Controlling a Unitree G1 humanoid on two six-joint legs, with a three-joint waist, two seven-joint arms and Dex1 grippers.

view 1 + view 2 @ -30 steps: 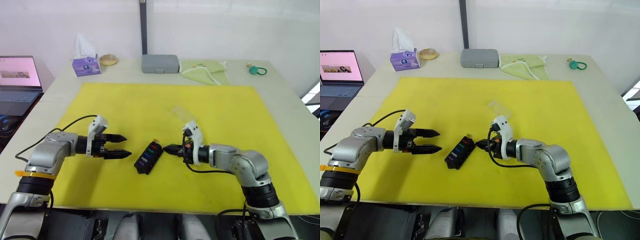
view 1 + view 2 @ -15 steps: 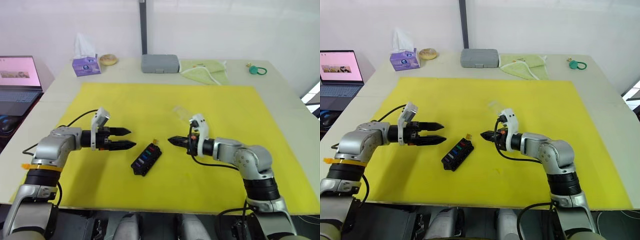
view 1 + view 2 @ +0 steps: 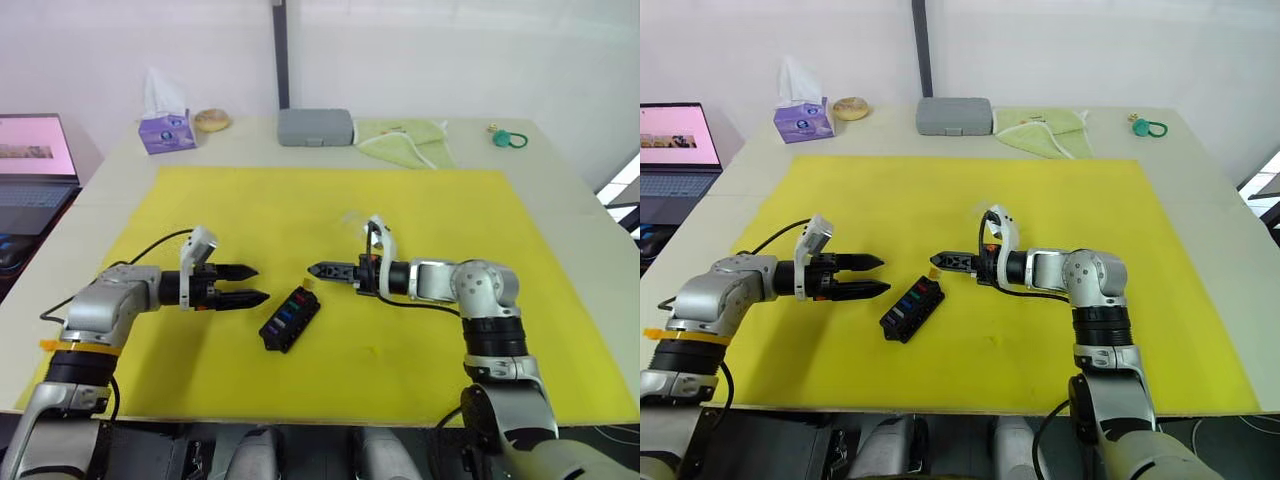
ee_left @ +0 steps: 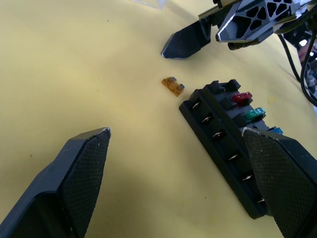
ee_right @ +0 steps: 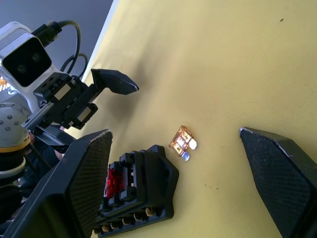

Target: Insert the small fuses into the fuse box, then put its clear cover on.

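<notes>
While both grippers' jaws gape empty, the orange fuse (image 4: 173,86) lies loose beside the fuse box (image 4: 229,139), between them.

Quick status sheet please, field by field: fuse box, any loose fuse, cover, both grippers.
fuse box: black, on the yellow mat, lying diagonally between the grippers; several coloured fuses seated
orange fuse: loose on the mat just off the box's far end, not inserted
clear cover: on the mat beyond the right gripper, not on the box
left gripper: open, empty, beside the box
right gripper: open, empty, near the orange fuse
</notes>
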